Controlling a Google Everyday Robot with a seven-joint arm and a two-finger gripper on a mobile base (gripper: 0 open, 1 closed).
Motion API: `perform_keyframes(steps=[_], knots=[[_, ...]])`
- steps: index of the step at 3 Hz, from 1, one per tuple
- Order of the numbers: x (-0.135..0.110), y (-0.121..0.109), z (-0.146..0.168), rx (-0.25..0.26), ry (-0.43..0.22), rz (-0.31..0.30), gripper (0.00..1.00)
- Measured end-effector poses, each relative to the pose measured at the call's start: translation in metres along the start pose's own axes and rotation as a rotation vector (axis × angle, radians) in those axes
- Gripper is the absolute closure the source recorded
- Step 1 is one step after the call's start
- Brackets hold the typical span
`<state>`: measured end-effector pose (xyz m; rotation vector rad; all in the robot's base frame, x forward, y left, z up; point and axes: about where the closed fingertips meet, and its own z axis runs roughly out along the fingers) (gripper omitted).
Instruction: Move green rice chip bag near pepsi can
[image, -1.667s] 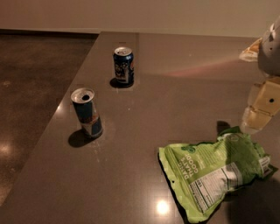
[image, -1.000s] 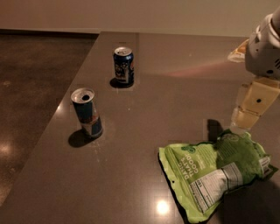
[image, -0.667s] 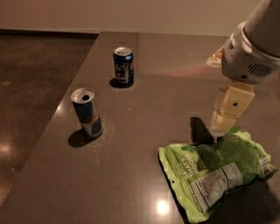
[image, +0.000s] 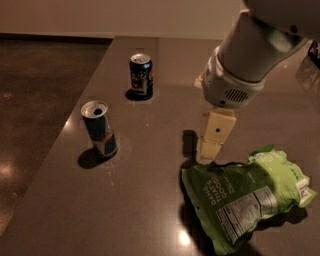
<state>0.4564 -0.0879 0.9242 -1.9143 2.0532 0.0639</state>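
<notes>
Fingers (image: 215, 132) at green bag (image: 250, 200); pepsi can (image: 141, 75) beyond

The gripper (image: 210, 149) hung just over the upper left corner of the green rice chip bag (image: 245, 200). The bulky arm (image: 250, 55) filled the space above and to the right of it. An open stretch of table (image: 150, 200) ran from the bag up to the pepsi can (image: 141, 75), wide enough to pass. The slim can (image: 100, 130) stood left of that stretch, near the table's left edge and well apart from the bag.
</notes>
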Motion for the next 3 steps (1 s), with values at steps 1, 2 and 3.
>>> perform_keyframes(steps=[1,2,3], knots=[[-0.006,-0.002,0.014,-0.009,0.036,-0.046,0.00],[0.006,-0.002,0.020,-0.030,0.078,-0.088,0.00],[0.007,-0.002,0.021,-0.031,0.081,-0.094,0.00]])
